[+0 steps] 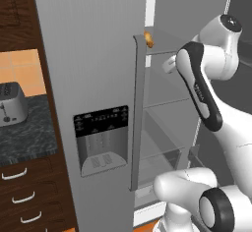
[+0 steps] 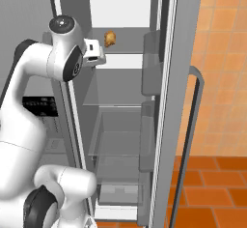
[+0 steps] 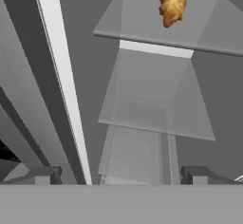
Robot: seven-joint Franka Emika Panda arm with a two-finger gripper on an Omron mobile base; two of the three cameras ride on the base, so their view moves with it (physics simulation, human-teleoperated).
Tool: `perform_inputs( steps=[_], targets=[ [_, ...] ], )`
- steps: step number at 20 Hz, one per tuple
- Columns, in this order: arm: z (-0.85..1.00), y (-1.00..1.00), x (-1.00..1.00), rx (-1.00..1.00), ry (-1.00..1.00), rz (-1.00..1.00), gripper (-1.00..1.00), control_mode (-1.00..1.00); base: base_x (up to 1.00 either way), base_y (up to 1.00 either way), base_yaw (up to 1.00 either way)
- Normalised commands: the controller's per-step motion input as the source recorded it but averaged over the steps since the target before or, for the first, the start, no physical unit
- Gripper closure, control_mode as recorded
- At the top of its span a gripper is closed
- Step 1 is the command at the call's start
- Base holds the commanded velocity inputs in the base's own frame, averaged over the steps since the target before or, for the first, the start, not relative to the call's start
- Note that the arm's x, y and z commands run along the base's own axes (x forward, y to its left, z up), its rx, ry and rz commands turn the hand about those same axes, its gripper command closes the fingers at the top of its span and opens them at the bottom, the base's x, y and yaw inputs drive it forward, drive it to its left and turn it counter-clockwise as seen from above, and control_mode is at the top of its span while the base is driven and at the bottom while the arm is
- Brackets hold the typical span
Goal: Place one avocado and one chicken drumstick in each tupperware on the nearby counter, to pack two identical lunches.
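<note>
Near the top centre of the right base view, a chicken drumstick [image 2: 110,38] lies on an upper glass shelf [image 2: 126,47] inside the open fridge [image 2: 120,125]; in the hand view it sits at the upper right, on that same shelf. The hand [image 2: 94,53] hangs just to the left of the drumstick and a little lower, its jaws spread wide with nothing between them, at the fridge's opening.

In the left base view the drumstick peeks out as an orange speck beside the closed grey door [image 1: 91,78] with its dispenser panel [image 1: 102,138]. At the left edge lies the black marbled worktop [image 1: 24,137] carrying a toaster [image 1: 12,103], above dark drawers [image 1: 29,196].

Risk, as I judge it: the hand sits below shelf level, so a straight reach could strike the shelf's front edge or nudge the drumstick deeper. The lumpy meat may also slip from a shallow pinch.
</note>
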Motion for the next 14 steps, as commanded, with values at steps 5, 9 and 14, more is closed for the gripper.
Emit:
perform_inputs(
  steps=[5,9,14],
  targets=[
    [0.31,-0.13,0.63,0.03,-0.03,0.0,-1.0,-1.0,0.0,0.0,0.0],
    [0.31,-0.15,0.6,0.04,-0.04,0.0,-1.0,-1.0,0.0,0.0,0.0],
    [0.26,-0.01,0.8,0.0,0.01,0.0,-1.0,-1.0,0.0,0.0,0.0]
  ],
)
